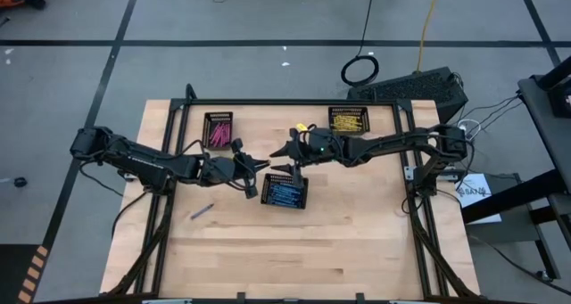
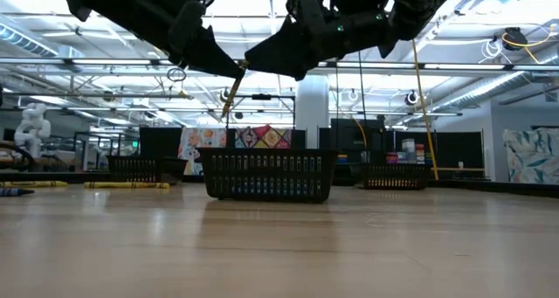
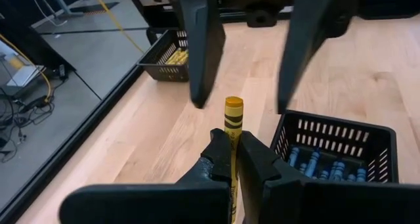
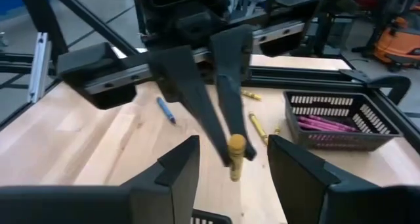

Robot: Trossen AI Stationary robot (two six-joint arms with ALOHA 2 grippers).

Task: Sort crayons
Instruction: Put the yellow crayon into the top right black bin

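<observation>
**Yellow crayon held up between the two arms over the bench**

High view: on the pale wooden bench (image 1: pixel 357 242) the left gripper (image 1: pixel 259 167) and the right gripper (image 1: pixel 278 152) meet nose to nose above the black mesh tray of blue crayons (image 1: pixel 285 193). A tray of pink crayons (image 1: pixel 219 128) and a tray of yellow crayons (image 1: pixel 348 119) sit toward the far edge. One loose blue crayon (image 1: pixel 202 211) lies near the left arm.

Low view: both grippers hang above the middle tray (image 2: pixel 269 175), their tips almost touching, a thin crayon (image 2: pixel 229 100) slanting down between them.

Left wrist view: the left fingers (image 3: pixel 216 159) are clenched on a yellow paper-wrapped crayon (image 3: pixel 233 122), which stands upright. The right fingers (image 3: pixel 200 46) are spread, one on each side of its tip, not touching.

Right wrist view: the spread right fingers (image 4: pixel 177 161) flank the crayon's end (image 4: pixel 236 152), pinched by the left fingers (image 4: pixel 223 112). Loose yellow crayons (image 4: pixel 256 127) lie beside the pink tray (image 4: pixel 341 119).
</observation>
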